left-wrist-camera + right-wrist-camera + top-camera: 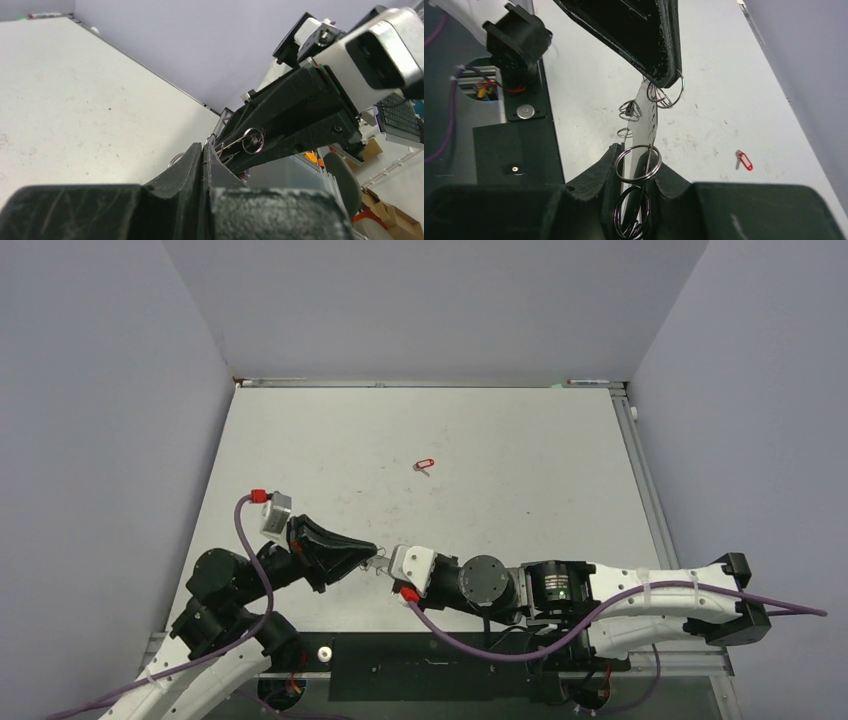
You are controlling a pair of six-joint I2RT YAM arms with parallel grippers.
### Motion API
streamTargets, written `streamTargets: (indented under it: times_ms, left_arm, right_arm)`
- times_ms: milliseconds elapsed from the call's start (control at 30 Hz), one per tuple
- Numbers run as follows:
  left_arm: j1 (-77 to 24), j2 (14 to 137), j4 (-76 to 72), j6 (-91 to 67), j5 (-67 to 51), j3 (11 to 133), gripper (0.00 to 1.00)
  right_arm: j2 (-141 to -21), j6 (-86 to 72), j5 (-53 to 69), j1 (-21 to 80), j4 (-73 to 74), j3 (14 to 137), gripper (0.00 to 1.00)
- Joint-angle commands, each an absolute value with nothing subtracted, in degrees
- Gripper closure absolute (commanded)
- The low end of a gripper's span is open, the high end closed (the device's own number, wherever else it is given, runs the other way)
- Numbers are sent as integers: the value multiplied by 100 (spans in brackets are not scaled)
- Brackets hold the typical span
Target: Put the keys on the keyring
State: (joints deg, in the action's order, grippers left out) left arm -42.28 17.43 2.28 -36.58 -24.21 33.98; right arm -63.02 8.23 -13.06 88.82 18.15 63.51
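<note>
The keyring (647, 112), a flat pale hoop seen edge-on with wire loops (638, 163) round its rim, hangs between both grippers above the table's near edge (381, 558). My left gripper (368, 553) is shut on its upper end; its fingers press together in the left wrist view (205, 148), with loops (253, 140) just past them. My right gripper (392, 564) is shut on the lower end (636, 156). A key with a red tag (424, 464) lies alone mid-table, also in the right wrist view (744, 160). The dark grey key is out of view.
The two grippers meet tip to tip over the white table (480, 440). A black base plate (430, 665) lies along the near edge below them. Grey walls enclose the left, back and right sides.
</note>
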Motion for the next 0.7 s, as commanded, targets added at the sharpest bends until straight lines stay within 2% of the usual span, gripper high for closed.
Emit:
streamTargets:
  times_ms: [0,267,667]
  left_arm:
    - [-4207,1997,739,-4025,-2433,3843,100]
    - [-4205,2332,1833,-4047,-2686,4492,100]
    - [-4206,2512,2689,-3725,-2998,4914,100]
  right_arm:
    - [-6627,1270,-2068,9131,2243,6723,95]
    - [-6758,1409,-2401,9158,2512,6929,95]
    - [-7049,1565,-2771,9271,2956,7360,95]
